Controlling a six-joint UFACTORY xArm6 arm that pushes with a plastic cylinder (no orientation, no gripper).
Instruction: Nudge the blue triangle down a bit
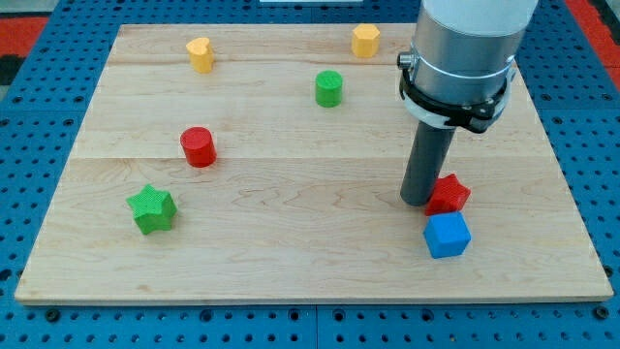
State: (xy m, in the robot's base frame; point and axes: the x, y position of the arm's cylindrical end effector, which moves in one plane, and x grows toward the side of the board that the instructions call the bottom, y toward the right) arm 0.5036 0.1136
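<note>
Resting on the wooden board (291,242), my tip (418,202) sits at the right side, touching or just beside the left edge of the red star (449,194). No hand on this rig, just a bare rod, so nothing is clenched, released or grasped; it can only push. Task thing: no clearly triangular blue block shows. The only blue piece in view is a blue block (447,235) near the board's near-right edge, just below the red star and close to touching it; its shape reads as a cube. Judgement: tip sits far-left of the blue block, but that is not the piece to push; the blue triangle is probably hidden behind the arm. Others well apart and untouched: green star (152,209) near-left, red cylinder (198,146) left of centre, green cylinder (328,88) far centre, yellow block (200,54) far-left, yellow hexagon-like block (365,41) far, partly beside the arm housing (460,58).
</note>
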